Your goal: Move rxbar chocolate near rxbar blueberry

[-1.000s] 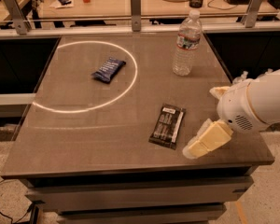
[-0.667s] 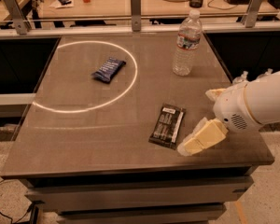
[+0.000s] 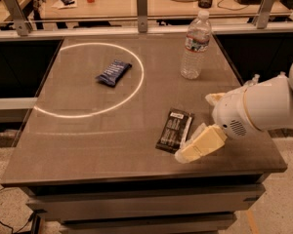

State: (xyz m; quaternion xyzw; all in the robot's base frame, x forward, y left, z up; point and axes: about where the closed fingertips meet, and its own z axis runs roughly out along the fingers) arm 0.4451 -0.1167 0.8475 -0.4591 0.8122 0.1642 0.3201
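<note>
The rxbar chocolate (image 3: 174, 130), a flat black wrapper with white lettering, lies on the table at the front right. The rxbar blueberry (image 3: 114, 72), a dark blue crinkled wrapper, lies farther back and to the left, inside a ring of light. My gripper (image 3: 195, 145) hangs low over the table just right of the chocolate bar's near end, its pale fingers (image 3: 203, 143) pointing down-left towards the bar. It holds nothing.
A clear plastic water bottle (image 3: 196, 46) stands upright at the back right. The table's front edge (image 3: 136, 172) runs just below the gripper, and its right edge is close by. A railing and a cluttered desk stand behind the table.
My gripper has moved a little to the left, closer to the chocolate bar. Both bars and the bottle stay where they were.
</note>
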